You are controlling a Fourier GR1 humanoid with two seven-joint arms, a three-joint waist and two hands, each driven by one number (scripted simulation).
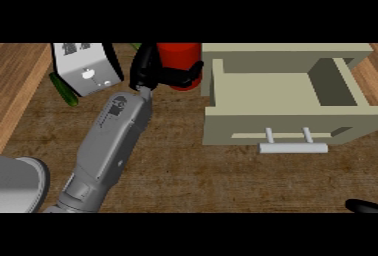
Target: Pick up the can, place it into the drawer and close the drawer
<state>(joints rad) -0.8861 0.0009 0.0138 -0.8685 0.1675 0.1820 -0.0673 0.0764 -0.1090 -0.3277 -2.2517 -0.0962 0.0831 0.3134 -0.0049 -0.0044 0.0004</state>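
The red can (179, 56) stands at the back of the wooden counter, just left of the beige drawer unit. My left hand (150, 70) is at the can's left side, and its dark fingers (186, 74) curl across the can's lower front. The hand hides part of the can. The drawer (221, 95) is pulled out and open, nothing shows inside it, and its pale bar handle (293, 148) faces me. Only a black tip of my right hand (362, 205) shows at the lower right edge.
A white toaster (85, 70) stands left of the can, with a green vegetable (63, 91) lying beside it. A grey round object (18, 185) sits at the lower left edge. Bare wooden counter (221, 175) lies in front of the drawer.
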